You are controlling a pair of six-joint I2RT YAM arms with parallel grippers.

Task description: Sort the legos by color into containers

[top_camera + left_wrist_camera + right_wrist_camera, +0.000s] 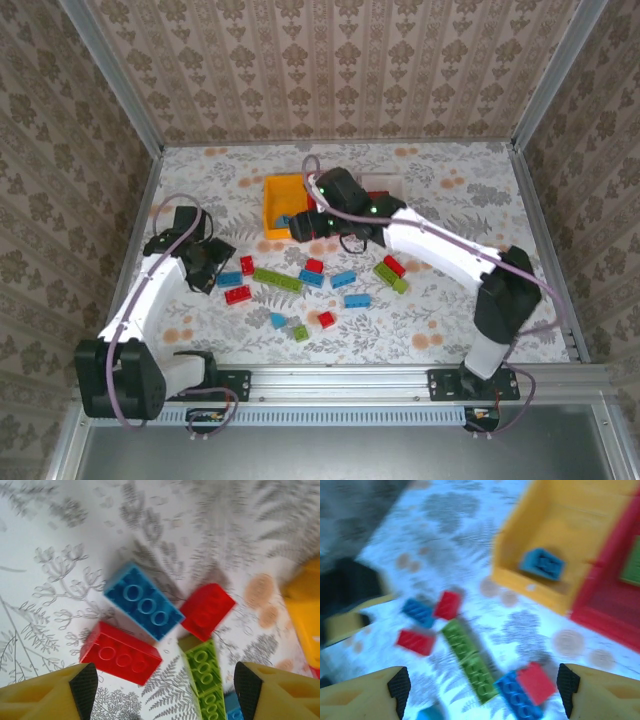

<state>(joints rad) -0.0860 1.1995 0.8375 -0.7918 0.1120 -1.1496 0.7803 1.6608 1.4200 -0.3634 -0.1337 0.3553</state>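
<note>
Red, blue and green legos lie scattered mid-table, among them a long green brick (277, 279) and a red brick (238, 294). My left gripper (208, 268) hovers open just left of them; below it I see a blue brick (144, 601), two red bricks (120, 652) and the long green brick (205, 677). My right gripper (298, 226) is open and empty at the near edge of the orange-yellow bin (285, 190). A blue brick (542, 563) lies in that orange-yellow bin (580, 515). Beside it, the red bin (610, 600) holds something green.
A white bin (388, 183) stands behind the right arm, partly hidden. More bricks lie near the front, such as a red one (326, 319) and a green one (301, 332). Patterned walls close in the table on three sides.
</note>
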